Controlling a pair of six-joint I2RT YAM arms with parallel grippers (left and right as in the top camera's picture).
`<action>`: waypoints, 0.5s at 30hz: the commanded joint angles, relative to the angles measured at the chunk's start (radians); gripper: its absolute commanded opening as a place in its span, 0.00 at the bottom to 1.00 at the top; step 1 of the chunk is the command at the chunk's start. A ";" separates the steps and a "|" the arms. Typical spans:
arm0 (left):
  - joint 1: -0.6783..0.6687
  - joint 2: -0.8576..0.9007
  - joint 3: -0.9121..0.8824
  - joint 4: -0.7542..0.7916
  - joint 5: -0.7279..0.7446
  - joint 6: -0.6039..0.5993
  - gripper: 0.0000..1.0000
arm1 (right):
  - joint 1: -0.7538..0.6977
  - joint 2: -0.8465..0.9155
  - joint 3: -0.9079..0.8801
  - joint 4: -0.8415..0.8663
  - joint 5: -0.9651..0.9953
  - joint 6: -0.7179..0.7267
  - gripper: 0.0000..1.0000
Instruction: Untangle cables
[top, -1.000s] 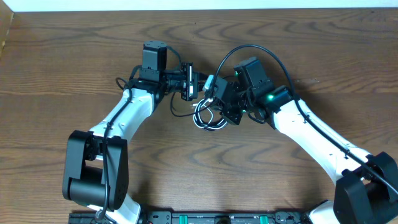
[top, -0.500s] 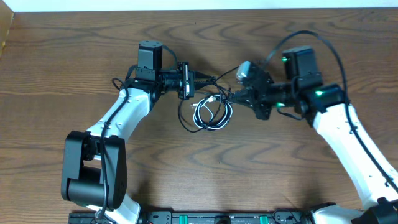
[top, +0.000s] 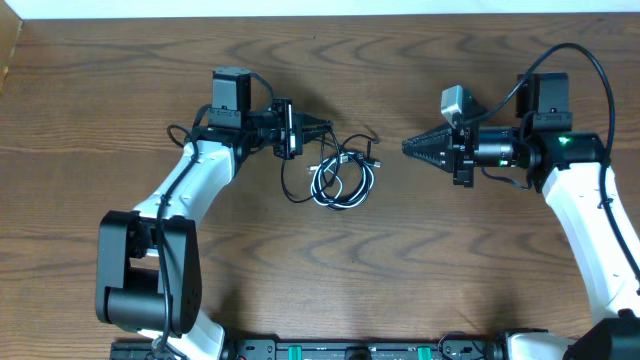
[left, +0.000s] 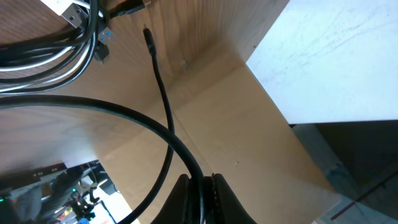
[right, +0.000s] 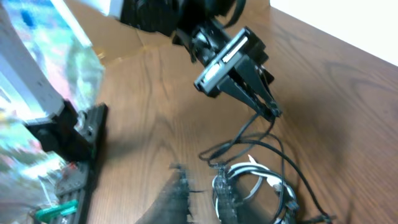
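Brown wood-grain table (top: 300, 270) bears tangled cables (top: 340, 182).

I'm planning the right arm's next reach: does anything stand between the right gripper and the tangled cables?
Nothing visible does. Only bare table lies between the right gripper and the cables, seen from overhead. The left gripper, shut on a black cable, sits on the bundle's far side, out of that path.

Left gripper (top: 324, 127) clamps a black cable (right: 239, 134), pointing right, while the right gripper (top: 408, 148) faces it from well apart.
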 joint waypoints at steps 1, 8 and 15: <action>0.005 0.010 -0.005 0.000 0.017 0.026 0.07 | 0.059 0.008 0.002 -0.003 0.099 0.086 0.24; 0.005 0.010 -0.005 0.000 0.056 0.005 0.08 | 0.263 0.113 0.001 0.009 0.377 0.267 0.42; 0.005 0.010 -0.005 0.001 0.056 0.005 0.07 | 0.414 0.217 0.001 0.104 0.640 0.420 0.44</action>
